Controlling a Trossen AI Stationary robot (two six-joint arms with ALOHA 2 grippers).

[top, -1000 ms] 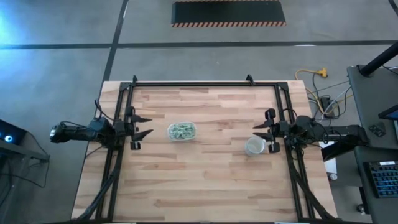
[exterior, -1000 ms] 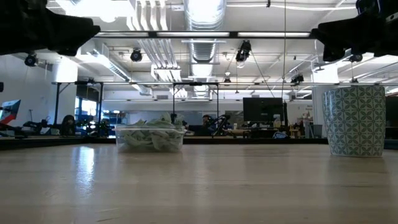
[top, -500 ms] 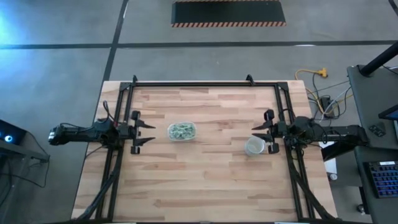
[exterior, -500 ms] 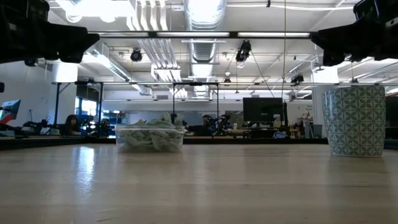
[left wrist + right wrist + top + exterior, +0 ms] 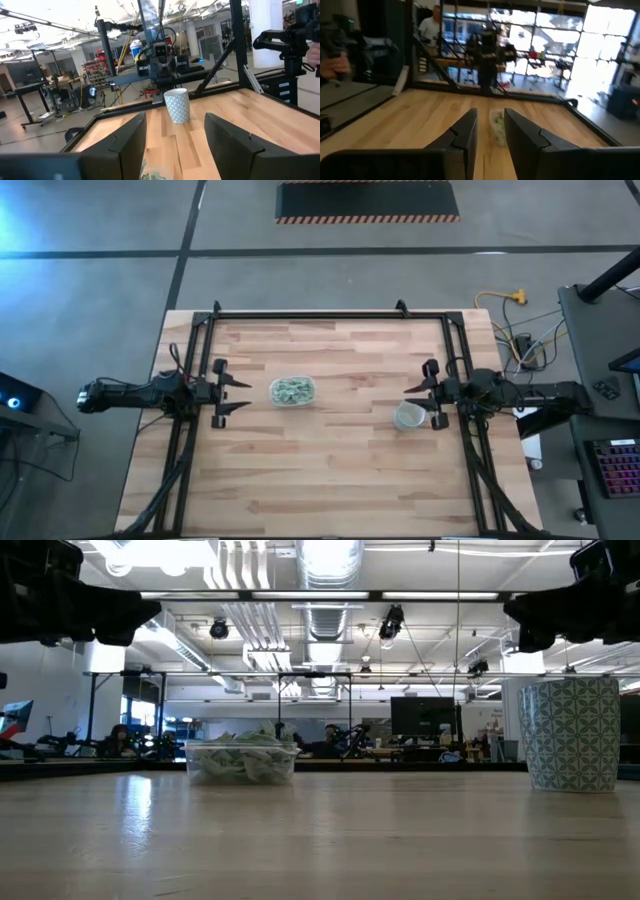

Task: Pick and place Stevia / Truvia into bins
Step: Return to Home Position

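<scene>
A shallow clear tub (image 5: 292, 391) stands on its base at the table's middle, heaped with pale green and white packets (image 5: 241, 762). It also shows in the right wrist view as the tub (image 5: 497, 126). A round cup (image 5: 408, 416) with a green-and-white pattern stands upright on the table's right side, also seen as the cup (image 5: 570, 733) and the cup (image 5: 177, 105). My left gripper (image 5: 238, 395) hovers open, left of the tub and pointing at it. My right gripper (image 5: 422, 398) hovers open beside and above the cup, pointing toward the tub.
A black frame (image 5: 310, 314) runs along the far edge and both sides of the wooden table (image 5: 330, 470). Bare wood lies between the tub and the cup and across the near half. A person (image 5: 434, 25) stands in the room beyond the table.
My left gripper has shifted a little toward the table's near edge and dropped slightly, staying open. The tub, the cup and my right gripper have kept their places.
</scene>
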